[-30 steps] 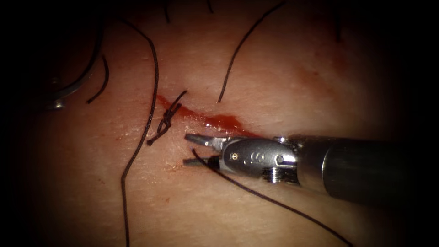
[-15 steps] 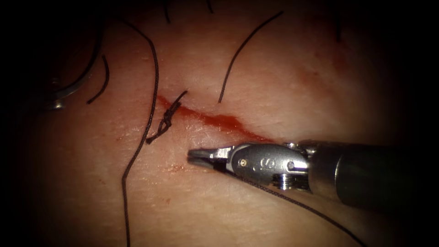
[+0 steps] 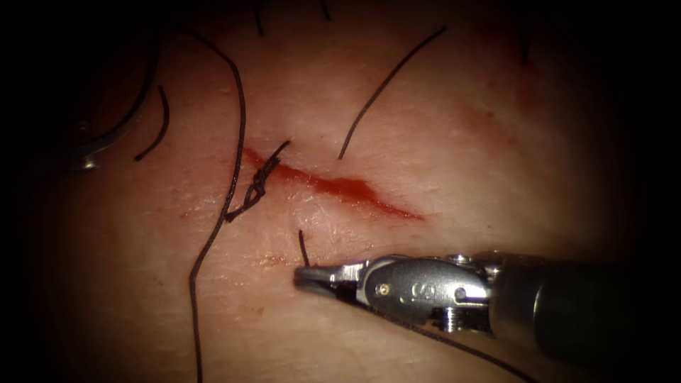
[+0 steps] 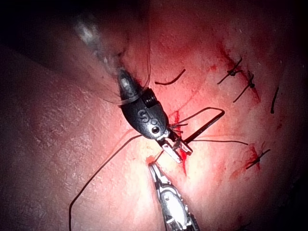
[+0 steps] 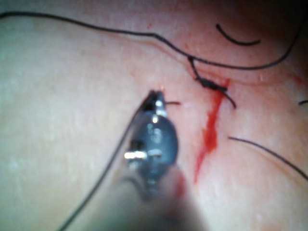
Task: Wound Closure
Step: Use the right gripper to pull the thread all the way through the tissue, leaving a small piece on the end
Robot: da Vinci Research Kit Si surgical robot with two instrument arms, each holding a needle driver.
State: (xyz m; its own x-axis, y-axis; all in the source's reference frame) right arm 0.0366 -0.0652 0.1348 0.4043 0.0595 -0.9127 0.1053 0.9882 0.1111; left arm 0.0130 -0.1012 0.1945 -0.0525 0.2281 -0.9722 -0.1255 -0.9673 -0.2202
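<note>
Counting one knot on the cut; your right tool is clenched on the thread, needle lying loose at left.

Loose thread and knot left of cut; right tissue open.

place: surgical practice bench | evidence: cut tissue, knotted thread, needle-driver tool

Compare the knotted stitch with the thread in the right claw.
The knotted stitch is tied, crossing the left end of the cut; the thread in the right claw is unknotted, below the cut. The stitch lies free; the thread is clamped, its short end sticking up. Both are dark thread.
</note>
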